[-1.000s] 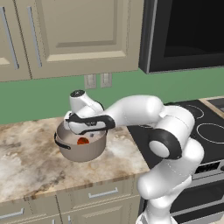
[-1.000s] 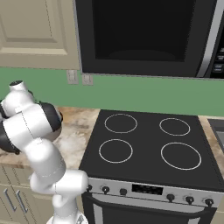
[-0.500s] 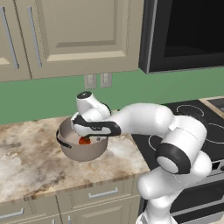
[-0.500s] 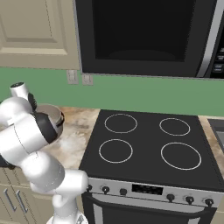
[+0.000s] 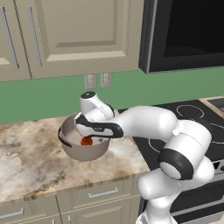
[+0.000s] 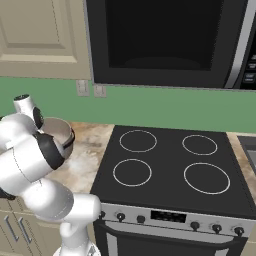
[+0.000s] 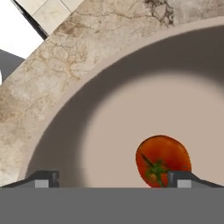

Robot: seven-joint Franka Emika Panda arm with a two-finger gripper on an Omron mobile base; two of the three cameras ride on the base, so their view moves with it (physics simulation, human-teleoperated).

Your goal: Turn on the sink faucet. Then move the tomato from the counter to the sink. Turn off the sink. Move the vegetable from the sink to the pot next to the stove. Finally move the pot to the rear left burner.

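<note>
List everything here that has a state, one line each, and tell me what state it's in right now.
tomato: lying inside the pot, near one fingertip
pot: upright on the counter beside the stove, not on a burner
gripper: open, fingertips spread wide over the pot
stove: all four burners bare
microwave: door closed
cabinet doors: closed

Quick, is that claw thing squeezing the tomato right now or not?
Gripper: open, fingers spread wide, holding nothing; the tomato lies loose in the pot.
</note>
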